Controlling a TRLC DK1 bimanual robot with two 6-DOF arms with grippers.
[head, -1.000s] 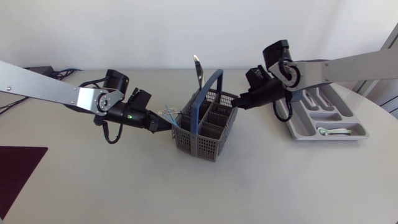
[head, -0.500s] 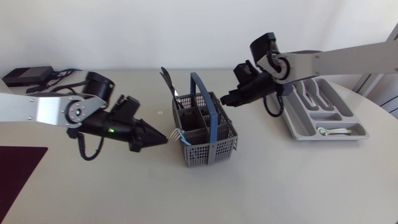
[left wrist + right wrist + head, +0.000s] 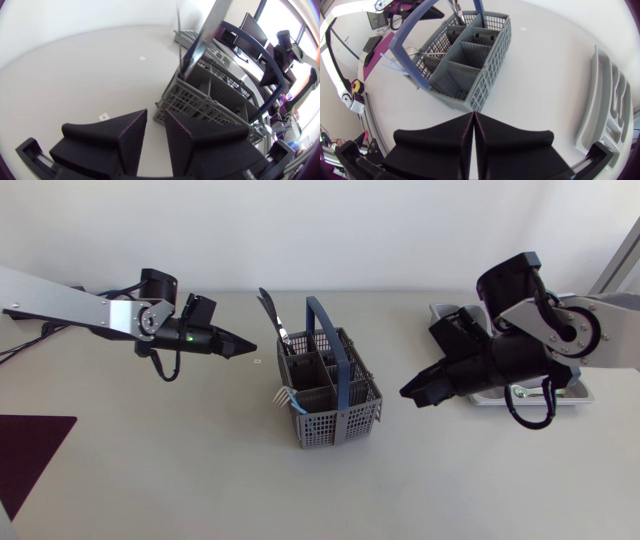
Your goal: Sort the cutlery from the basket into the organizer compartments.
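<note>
The grey basket [image 3: 335,395] with a blue handle [image 3: 330,345] stands mid-table. A dark utensil [image 3: 270,313] sticks up from its far-left cell, and silver fork tines [image 3: 284,395] poke out of its left side. My left gripper [image 3: 244,349] hangs left of the basket, clear of it; the left wrist view shows the left gripper [image 3: 156,115] narrowly open and empty, with the basket [image 3: 215,95] ahead. My right gripper [image 3: 409,394] is to the basket's right, shut on nothing [image 3: 473,115]. The grey organizer [image 3: 576,392] is mostly hidden behind my right arm.
A dark mat [image 3: 30,448] lies at the table's front left corner. A small white marker [image 3: 256,361] sits on the table between my left gripper and the basket. In the right wrist view the organizer [image 3: 610,105] lies beside my gripper.
The basket turned and shifted slightly a second ago, then stayed put. My left gripper drew back from it toward the far left. My right arm pulled further away from the basket's right side.
</note>
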